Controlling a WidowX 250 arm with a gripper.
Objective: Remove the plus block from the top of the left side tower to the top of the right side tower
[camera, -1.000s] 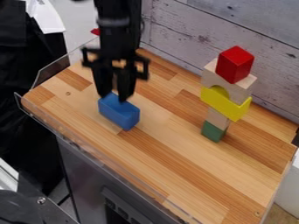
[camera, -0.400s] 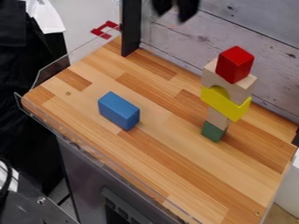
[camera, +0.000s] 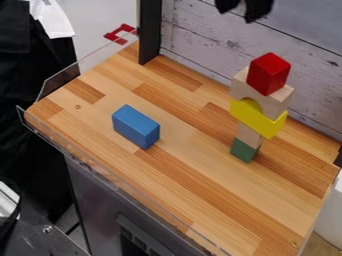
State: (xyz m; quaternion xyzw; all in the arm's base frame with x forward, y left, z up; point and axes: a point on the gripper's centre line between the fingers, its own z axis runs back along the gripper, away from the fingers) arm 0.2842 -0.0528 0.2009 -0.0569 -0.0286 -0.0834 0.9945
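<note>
The blue block (camera: 136, 127) sits on the worktop (camera: 220, 200), down and left from the high claw (camera: 243, 8), whose empty tips are apart.

You have a blue block (camera: 136, 126) on a table (camera: 220, 197) striped in honey and reddish-brown wood. Your tower's base block (camera: 244, 150) is green, then come pale wood (camera: 249, 135), a yellow piece (camera: 259, 120), a beige arch (camera: 274, 103) and a red block (camera: 268, 74). The wall planks (camera: 200, 40) look whitish-grey with dark knots.
</note>
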